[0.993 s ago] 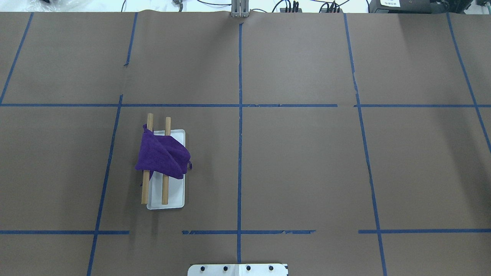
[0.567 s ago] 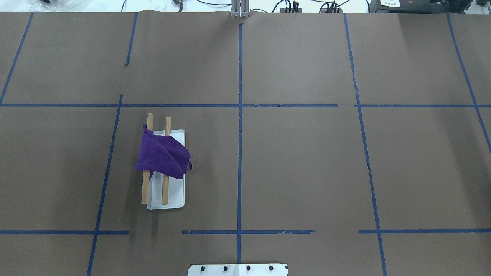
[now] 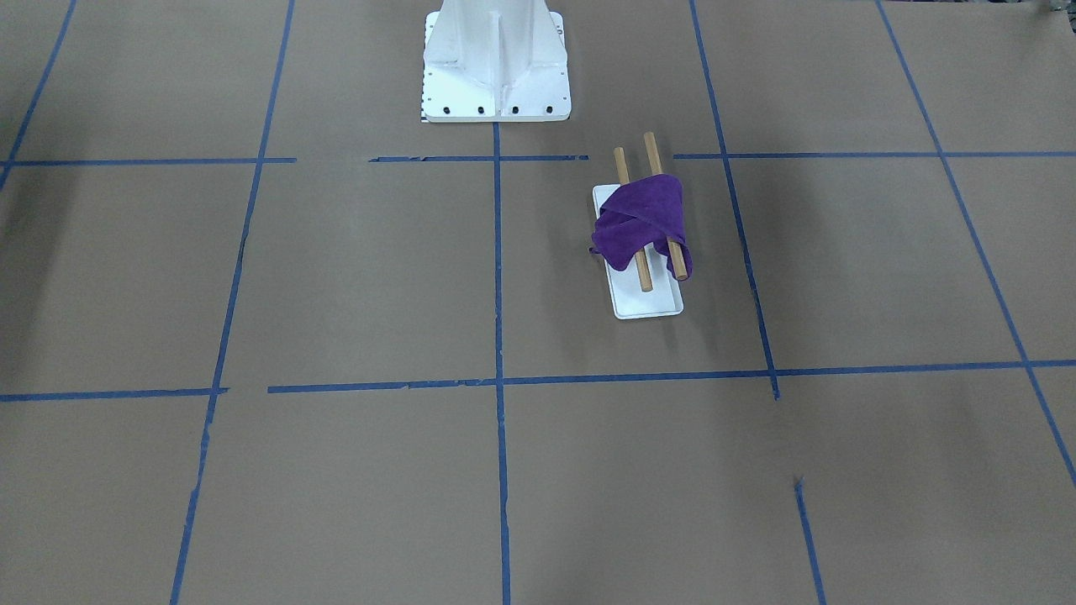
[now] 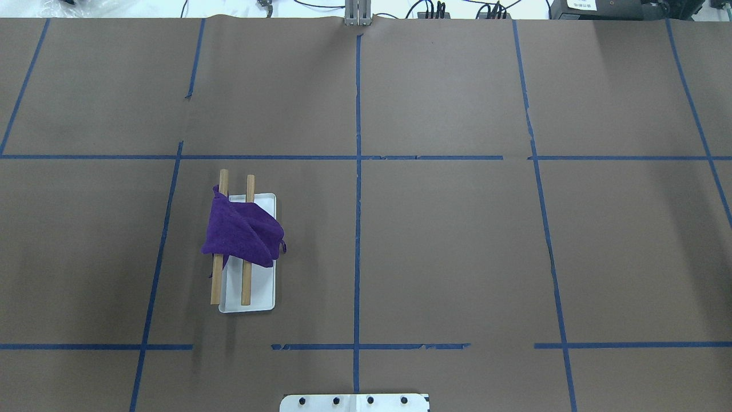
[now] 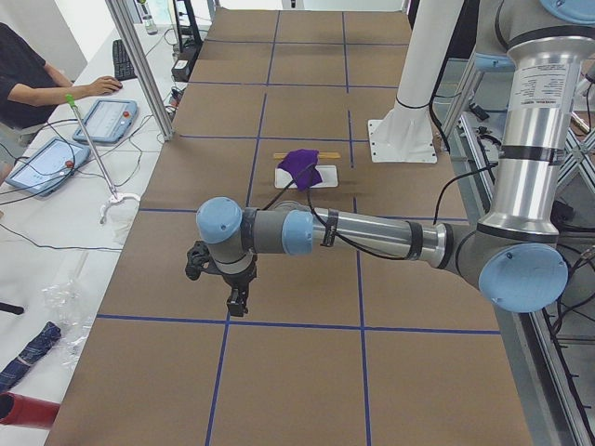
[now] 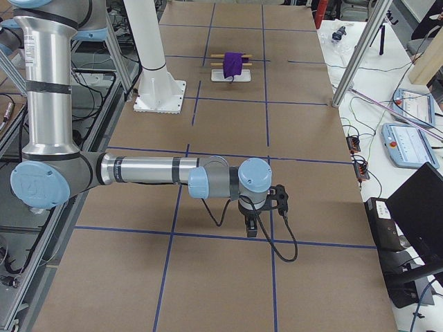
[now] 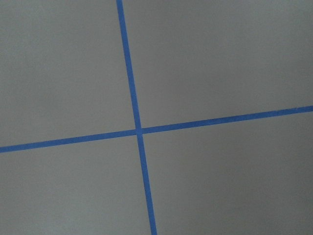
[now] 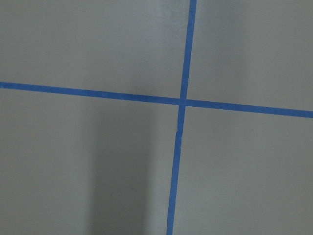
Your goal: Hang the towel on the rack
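The purple towel (image 4: 243,232) lies draped over both wooden dowels of the rack (image 4: 263,292), which has a flat white tray base. It also shows in the front-facing view, towel (image 3: 643,220) on rack (image 3: 647,302). My left gripper (image 5: 236,302) shows only in the exterior left view, far from the rack at the table's end; I cannot tell if it is open or shut. My right gripper (image 6: 252,227) shows only in the exterior right view, at the opposite end; I cannot tell its state. Both wrist views show only brown paper and blue tape.
The table is covered in brown paper with blue tape lines (image 4: 357,171). The white bolted robot pedestal (image 3: 496,59) stands at the robot side. An operator sits at a side desk with tablets (image 5: 102,121). Cables and devices lie along the far edge (image 4: 434,8).
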Controlling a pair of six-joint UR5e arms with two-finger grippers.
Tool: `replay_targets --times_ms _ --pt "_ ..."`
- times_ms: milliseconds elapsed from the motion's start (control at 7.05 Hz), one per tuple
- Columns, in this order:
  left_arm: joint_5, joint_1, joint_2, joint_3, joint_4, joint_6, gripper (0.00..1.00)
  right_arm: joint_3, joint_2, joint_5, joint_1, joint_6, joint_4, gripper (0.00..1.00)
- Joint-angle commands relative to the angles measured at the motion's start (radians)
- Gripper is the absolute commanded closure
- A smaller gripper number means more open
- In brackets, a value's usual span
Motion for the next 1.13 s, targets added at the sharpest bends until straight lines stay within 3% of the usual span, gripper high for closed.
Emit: replay_targets --times_ms 0,993 --pt "0.001 -0.001 0.016 0.031 -0.041 -0.001 0.0 -0.001 -0.001 0.0 0.0 0.0 0.0 0.0" --pt "0.001 0.001 0.013 0.041 -0.049 -0.007 0.0 -0.001 -0.001 -0.001 0.0 0.0 0.0 0.0"
